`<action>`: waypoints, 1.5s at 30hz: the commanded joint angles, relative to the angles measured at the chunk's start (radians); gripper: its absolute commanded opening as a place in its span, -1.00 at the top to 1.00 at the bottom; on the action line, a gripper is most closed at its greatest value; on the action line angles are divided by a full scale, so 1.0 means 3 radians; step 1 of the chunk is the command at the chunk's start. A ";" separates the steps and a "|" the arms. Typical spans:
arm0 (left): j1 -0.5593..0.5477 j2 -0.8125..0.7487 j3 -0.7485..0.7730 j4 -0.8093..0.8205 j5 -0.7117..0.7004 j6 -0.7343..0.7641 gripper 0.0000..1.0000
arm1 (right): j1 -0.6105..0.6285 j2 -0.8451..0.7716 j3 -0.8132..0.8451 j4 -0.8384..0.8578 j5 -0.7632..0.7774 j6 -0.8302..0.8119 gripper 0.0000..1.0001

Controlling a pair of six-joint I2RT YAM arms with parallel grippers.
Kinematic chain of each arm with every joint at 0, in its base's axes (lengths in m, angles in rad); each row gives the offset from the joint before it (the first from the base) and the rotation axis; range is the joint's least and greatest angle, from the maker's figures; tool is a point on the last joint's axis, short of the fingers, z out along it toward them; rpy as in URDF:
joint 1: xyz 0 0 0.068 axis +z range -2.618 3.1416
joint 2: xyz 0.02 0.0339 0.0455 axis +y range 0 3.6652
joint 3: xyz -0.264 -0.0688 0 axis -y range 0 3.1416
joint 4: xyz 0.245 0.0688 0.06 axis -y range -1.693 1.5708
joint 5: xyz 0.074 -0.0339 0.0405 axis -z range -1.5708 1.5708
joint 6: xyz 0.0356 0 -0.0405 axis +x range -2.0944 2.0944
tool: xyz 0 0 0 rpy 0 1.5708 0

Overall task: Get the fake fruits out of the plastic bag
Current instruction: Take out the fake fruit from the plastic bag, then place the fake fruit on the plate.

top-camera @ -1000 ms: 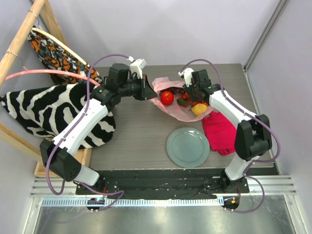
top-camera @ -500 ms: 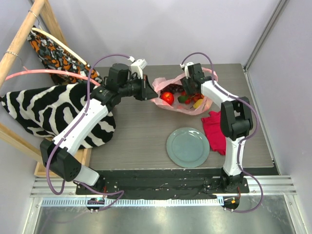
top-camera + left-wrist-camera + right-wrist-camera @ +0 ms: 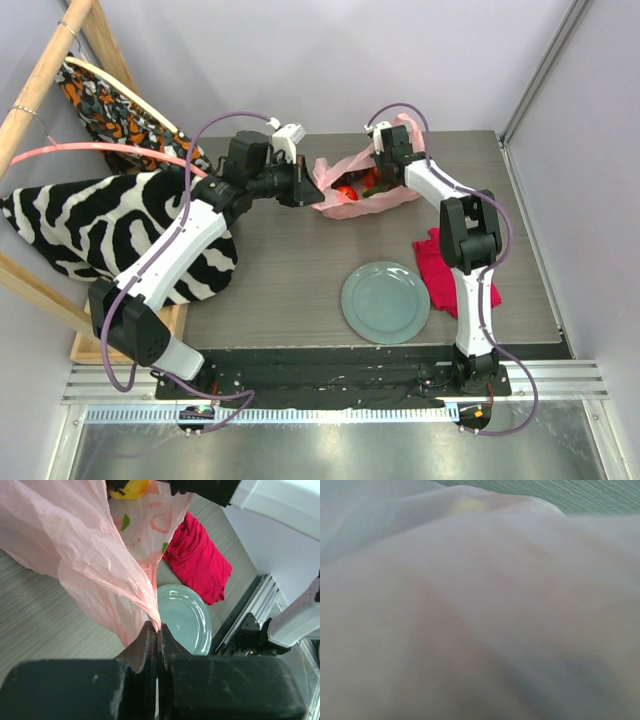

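Note:
The pale-pink plastic bag (image 3: pixel 352 203) is bunched up at the back middle of the table. Through its opening I see the red apple (image 3: pixel 345 192) and a green fruit (image 3: pixel 371 186). My left gripper (image 3: pixel 302 188) is shut on the bag's left edge; in the left wrist view its tips (image 3: pixel 156 627) pinch a fold of the bag (image 3: pixel 90 545), and the yellow lemon (image 3: pixel 129 487) shows uncovered in the bag's opening at the top. My right gripper (image 3: pixel 378 168) sits in the bag's top at the far side. Its wrist view is filled with blurred plastic (image 3: pixel 480 605), so its fingers are hidden.
A grey-green plate (image 3: pixel 385 302) lies in front of the bag, with a folded magenta-red cloth (image 3: pixel 440 265) to its right, partly under the right arm. A zebra-print cloth (image 3: pixel 90 225) and a wooden rack (image 3: pixel 40 90) fill the left side.
My right gripper moved from the lemon on the bag's right side back and left to the bag's top. The bag has been drawn narrower and higher. The left gripper kept its hold.

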 commanded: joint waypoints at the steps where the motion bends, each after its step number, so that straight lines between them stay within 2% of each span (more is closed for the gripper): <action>1: 0.0012 0.0008 0.0039 0.0132 -0.0122 0.0031 1.00 | -0.0038 -0.0491 0.0025 -0.0100 -0.0330 0.0038 0.97; 5: 0.0017 0.0059 0.0039 0.0173 -0.0286 -0.0117 1.00 | -0.0038 -0.1022 -0.0240 -0.0300 -0.0953 0.0135 0.97; 9: 0.0012 0.0202 0.0111 0.0250 -0.0265 -0.0261 1.00 | -0.0043 -0.1640 -0.0588 -0.0372 -0.1276 0.0186 0.98; 21: 0.0012 0.0667 0.0627 0.0286 -0.0383 -0.0373 1.00 | 0.0028 -0.2649 -0.0926 -0.0914 -0.1962 0.0345 0.98; 25: 0.0012 0.0708 0.0643 0.0255 -0.0510 -0.0322 1.00 | 0.0217 -0.3012 -0.0895 -0.1290 -0.2054 0.0192 0.98; 26: 0.0012 0.0724 0.0643 0.0245 -0.0551 -0.0322 1.00 | 0.0273 -0.3073 -0.0911 -0.1424 -0.2110 -0.0006 0.97; 28: 0.0012 0.0739 0.0643 0.0209 -0.0598 -0.0332 1.00 | 0.0503 -0.3242 -0.0941 -0.1796 -0.2090 -0.0252 0.98; 31: 0.0012 0.0749 0.0643 0.0219 -0.0598 -0.0338 1.00 | 0.0703 -0.3523 -0.1344 -0.2002 -0.1993 -0.0626 0.98; 35: 0.0012 0.0709 0.0638 0.0199 -0.0659 -0.0282 1.00 | 0.0719 -0.3698 -0.1779 -0.2049 -0.1876 -0.0785 0.97; 41: 0.0012 0.0530 0.0479 0.0168 -0.0756 -0.0159 1.00 | 0.0719 -0.3698 -0.2352 -0.1671 -0.1768 -0.0862 0.98; 45: 0.0017 0.0438 0.0408 0.0163 -0.0746 -0.0153 1.00 | 0.0714 -0.3606 -0.2796 -0.1380 -0.1386 -0.1051 0.98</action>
